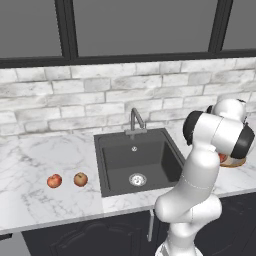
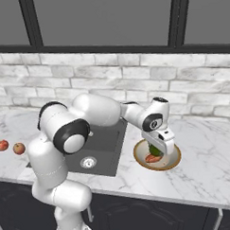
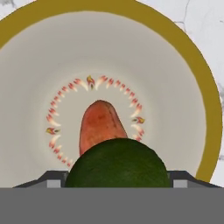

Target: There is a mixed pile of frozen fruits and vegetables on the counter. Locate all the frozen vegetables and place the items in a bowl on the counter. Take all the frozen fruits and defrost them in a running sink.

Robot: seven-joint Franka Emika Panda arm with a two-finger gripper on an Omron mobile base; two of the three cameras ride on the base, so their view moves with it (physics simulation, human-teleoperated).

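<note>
Red apples (image 1: 67,180) left of sink (image 1: 135,160)

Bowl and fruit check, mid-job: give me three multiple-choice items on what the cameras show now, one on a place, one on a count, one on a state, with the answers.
1. Where is the bowl?
A. On the counter right of the sink
B. Inside the sink
C. Left of the sink, by the apples

2. How many apple-like fruits lie on the counter left of the sink?
A. None
B. Two
C. Four

3. What is the state of the dark green ball?
A. Lying in the sink
B. Resting among the apples
C. Between the jaws of the gripper, above the bowl

Answers:
1 A, the right base view shows the tan-rimmed bowl on marble beside the basin.
2 B, the redder apple and the red-tan apple sit side by side.
3 C, the hand view shows it at the fingertips over the red-orange piece already in the bowl.
</note>
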